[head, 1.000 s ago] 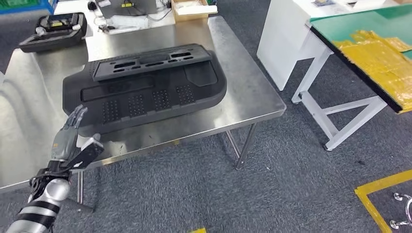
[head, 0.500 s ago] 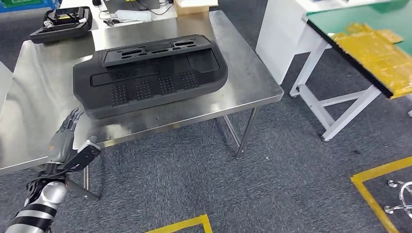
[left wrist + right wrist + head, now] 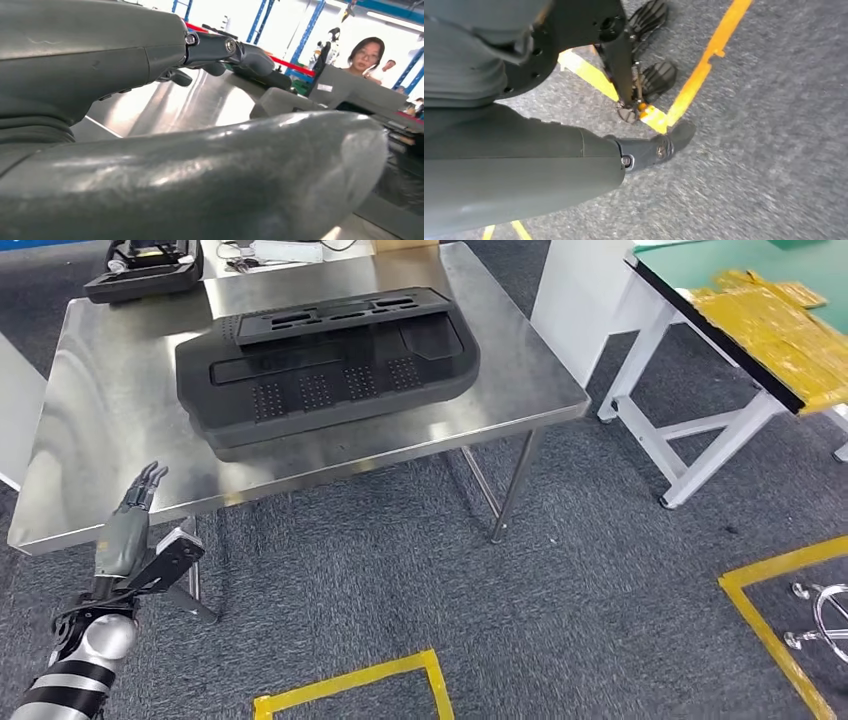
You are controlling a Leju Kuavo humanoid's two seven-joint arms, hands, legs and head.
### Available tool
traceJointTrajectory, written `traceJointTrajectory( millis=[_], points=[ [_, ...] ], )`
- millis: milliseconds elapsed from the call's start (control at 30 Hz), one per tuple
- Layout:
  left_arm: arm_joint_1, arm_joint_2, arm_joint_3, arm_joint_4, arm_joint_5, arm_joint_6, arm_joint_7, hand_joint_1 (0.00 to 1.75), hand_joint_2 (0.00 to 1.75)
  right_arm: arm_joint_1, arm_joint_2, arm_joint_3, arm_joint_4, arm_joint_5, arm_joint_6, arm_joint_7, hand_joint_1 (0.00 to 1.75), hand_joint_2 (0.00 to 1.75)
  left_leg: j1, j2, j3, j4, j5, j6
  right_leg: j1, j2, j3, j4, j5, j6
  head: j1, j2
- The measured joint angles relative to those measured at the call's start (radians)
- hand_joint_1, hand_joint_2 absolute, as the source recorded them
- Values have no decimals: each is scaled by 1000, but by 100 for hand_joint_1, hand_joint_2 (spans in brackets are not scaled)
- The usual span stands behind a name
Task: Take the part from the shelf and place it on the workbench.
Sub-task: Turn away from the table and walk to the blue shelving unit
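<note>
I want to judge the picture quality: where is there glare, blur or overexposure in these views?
Head view: sharp, with soft glare on the steel table. Left wrist view: the left hand is close and out of focus, and the background is overexposed. Right wrist view: the carpet is streaked by motion blur.

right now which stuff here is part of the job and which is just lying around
Part of the job:
- large black part, lying flat on the workbench
- steel workbench
- left hand, holding nothing, fingers apart, off the workbench's near edge

Just lying about:
- black case at the workbench's far corner
- white table with green top carrying yellow sheets
- yellow floor tape
</note>
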State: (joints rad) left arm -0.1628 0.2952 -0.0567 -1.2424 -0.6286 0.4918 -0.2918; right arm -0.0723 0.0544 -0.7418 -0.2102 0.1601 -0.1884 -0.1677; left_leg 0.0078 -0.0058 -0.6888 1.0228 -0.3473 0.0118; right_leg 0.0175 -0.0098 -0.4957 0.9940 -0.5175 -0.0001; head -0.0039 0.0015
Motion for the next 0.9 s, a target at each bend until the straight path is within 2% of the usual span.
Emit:
traceJointTrajectory(
  millis=[33, 67, 100, 133, 167, 200, 233, 267, 300, 333, 367, 400, 433, 467, 500, 533, 600, 633, 667, 700, 767, 800, 833, 867, 900],
  points=[
    [1, 0, 0, -1, 0, 0, -1, 0, 0, 0, 0, 0, 0, 0, 0, 0, 0, 0, 3, 1, 2, -9, 12, -7, 3, -1, -5, -4, 11, -2, 2, 0],
    [2, 0, 1, -1, 0, 0, -2, 0, 0, -1, 0, 0, 0, 0, 0, 0, 0, 0, 5, 2, 0, -14, 20, -14, -1, -1, -10, -15, 25, -6, 5, 0],
    [4, 0, 2, -1, 0, 0, -2, 0, 0, -2, 0, 0, 0, 0, 0, 0, 0, 0, 6, 2, -5, -13, 11, -19, -5, -1, -13, -25, 40, -11, 7, 0],
    [5, 0, 3, -2, 1, 0, -2, 0, 0, -2, 0, 0, 0, 0, 0, 0, 0, 0, 5, 1, -12, 2, -17, -24, -11, -1, -17, -34, 57, -17, 6, 0],
    [5, 0, 4, -2, 1, 0, -3, 0, 0, -1, 1, -1, 0, 0, 0, 0, 0, 0, 6, 1, -23, 38, -63, -28, -17, -2, -24, -40, 73, -20, 5, 0],
    [6, 1, 5, -1, 2, 0, -3, 0, 0, 0, 1, -1, 0, 0, 0, 0, 0, 0, 6, 1, -33, 91, -119, -33, -17, -3, -34, -41, 84, -23, 3, 0],
    [8, 1, 6, -1, 2, 0, -3, 0, 0, 1, 1, -1, 0, 0, 1, 0, 0, 0, 8, 1, -43, 152, -162, -39, -18, -4, -46, -40, 95, -23, 3, 0],
    [9, 1, 6, -1, 3, 0, -3, 0, 0, 2, 2, -1, 0, 0, 1, 0, 0, 0, 11, 1, -46, 206, -184, -45, -19, -5, -59, -39, 105, -20, 3, 0],
    [11, 1, 6, -1, 4, 0, -3, 0, 0, 2, 3, -1, 0, 0, 2, 0, 0, 0, 15, 2, -40, 237, -182, -51, -20, -5, -73, -37, 114, -16, 3, 0],
    [12, 1, 7, 0, 5, 0, -3, 0, 0, 3, 4, -1, 0, 0, 2, 0, 0, 0, 20, 2, -18, 236, -162, -57, -24, -6, -88, -33, 123, -10, 3, 0],
    [13, 1, 8, 0, 7, 0, -3, 0, 0, 3, 5, -1, 0, 0, 2, 0, 0, 0, 26, 3, 21, 203, -137, -65, -28, -6, -103, -26, 130, -4, 3, 0],
    [12, 0, 9, 0, 9, 0, -3, 0, 0, 3, 4, -2, 0, 0, 2, 0, 0, 0, 31, 3, 69, 146, -131, -77, -29, -6, -119, -16, 135, 2, 1, 0],
    [12, 0, 10, -1, 10, 0, -4, 0, 0, 3, 3, -2, -1, 0, 2, 0, 0, 0, 32, 1, 112, 91, -135, -81, -28, -6, -133, -3, 139, 8, -1, 0],
    [12, 0, 10, -1, 11, 0, -4, 0, 0, 3, 2, -2, -1, 0, 2, 0, 0, 0, 33, 0, 139, 51, -147, -80, -25, -6, -142, 8, 142, 13, -3, 0],
    [11, -1, 11, -1, 11, 0, -5, 0, 0, 3, 1, -3, -2, 0, 2, 0, 0, 0, 31, -2, 150, 31, -161, -74, -22, -6, -149, 15, 147, 19, -5, 0],
    [11, -1, 12, -1, 11, 0, -5, 0, 0, 4, 3, -3, -1, 0, 2, 0, 0, 0, 28, -3, 146, 30, -159, -61, -21, -6, -153, 18, 152, 26, -5, 0],
    [10, -2, 12, 0, 11, -1, -6, 0, 0, 5, 4, -5, -1, -1, 2, 0, 0, 0, 26, 0, 132, 33, -151, -41, -21, -4, -159, 17, 163, 38, -3, 0],
    [9, -2, 12, 0, 11, -1, -6, 0, 0, 6, 4, -6, -1, -1, 2, 0, 0, 0, 26, 1, 124, 32, -144, -29, -22, -4, -167, 23, 156, 41, -2, 0],
    [6, -2, 12, 0, 11, -2, -6, 0, 0, 7, 4, -6, -1, -1, 2, 0, 0, 0, 26, 1, 115, 31, -135, -17, -23, -2, -180, 44, 134, 39, -2, 0],
    [4, -3, 12, 0, 11, -3, -7, 0, 0, 8, 5, -6, -1, -2, 2, 0, 0, 0, 25, 2, 104, 31, -126, -7, -25, 0, -198, 84, 100, 34, 0, 0],
    [2, -3, 12, -1, 11, -4, -8, 0, 0, 7, 6, -7, -1, -2, 2, 0, 0, 0, 21, 2, 77, 31, -106, 7, -25, 4, -241, 215, 16, 25, 2, 0],
    [2, -3, 12, -1, 11, -4, -9, 0, 0, 7, 6, -7, -1, -2, 2, 0, 0, 0, 19, 2, 63, 31, -95, 8, -25, 5, -254, 277, -12, 26, 3, 0],
    [2, -3, 12, 0, 11, -4, -9, 0, 0, 7, 7, -7, -1, -2, 2, 0, 0, 0, 17, 2, 50, 32, -85, 8, -25, 5, -256, 316, -25, 29, 3, 0],
    [2, -4, 12, -1, 11, -5, -9, 0, 0, 7, 7, -7, -1, -2, 2, 0, 0, 0, 14, 2, 37, 32, -74, 8, -25, 5, -237, 316, -20, 33, 3, 0],
    [2, -4, 12, -1, 11, -5, -9, 0, 0, 7, 7, -7, -1, -2, 2, 0, 0, 0, 11, 2, 25, 32, -64, 8, -23, 6, -200, 282, -7, 36, 3, 0]
  ],
)
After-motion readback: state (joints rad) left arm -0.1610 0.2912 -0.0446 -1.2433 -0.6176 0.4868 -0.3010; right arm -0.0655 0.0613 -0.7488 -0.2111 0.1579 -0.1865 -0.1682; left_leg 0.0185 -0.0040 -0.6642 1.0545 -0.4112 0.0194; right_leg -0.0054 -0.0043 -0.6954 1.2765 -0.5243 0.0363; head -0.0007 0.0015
